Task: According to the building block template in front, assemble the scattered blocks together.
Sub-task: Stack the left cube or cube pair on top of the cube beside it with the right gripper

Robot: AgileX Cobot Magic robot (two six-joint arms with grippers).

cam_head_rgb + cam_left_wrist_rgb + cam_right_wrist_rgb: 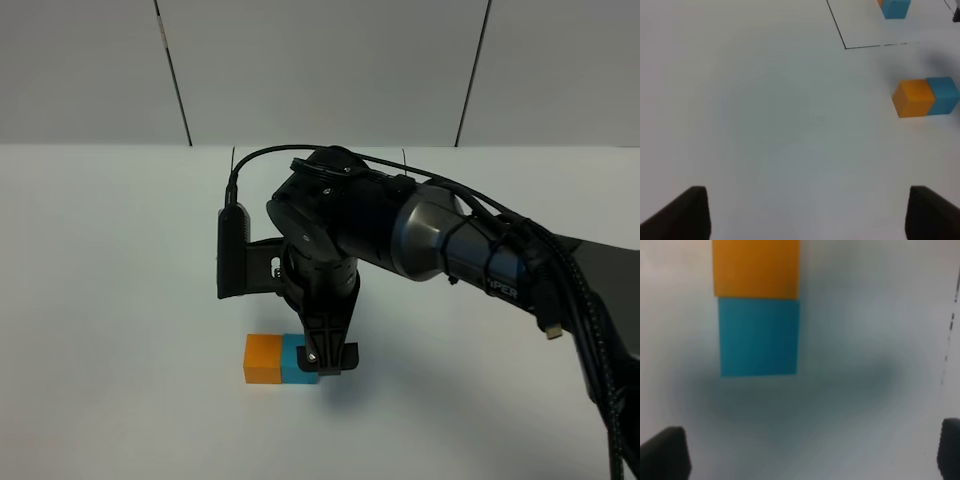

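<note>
The right gripper (807, 455) was spread wide, its two dark fingertips (665, 454) far apart with only bare tabletop between them, holding nothing. The small matte cyan cube (759, 336) lay just ahead of the fingers, nearer to one tip than the other. The equal-sized matte orange cube (756, 267) was pressed against its far face. In the exterior high view the right gripper (330, 355) pointed straight down at lower centre of the frame. One finger overlapped the right edge of the cyan cube (297, 362), and contact could not be told. The orange cube (263, 358) sat flush on the cyan cube's left.

The black and grey right arm (440, 235) reached in from the right edge of the frame across the middle, its wrist bent sharply downward. A black box-shaped module (232, 255) hung on the wrist's left side, and black cables (480, 208) looped over the arm.

The left gripper (807, 215) was also spread wide and empty over the plain white table (120, 300), with the joined pair well ahead of it and off to one side. Beyond that pair, the building block template (895, 7) stood inside its thin black outline (836, 25), cut off by the frame edge.
</note>
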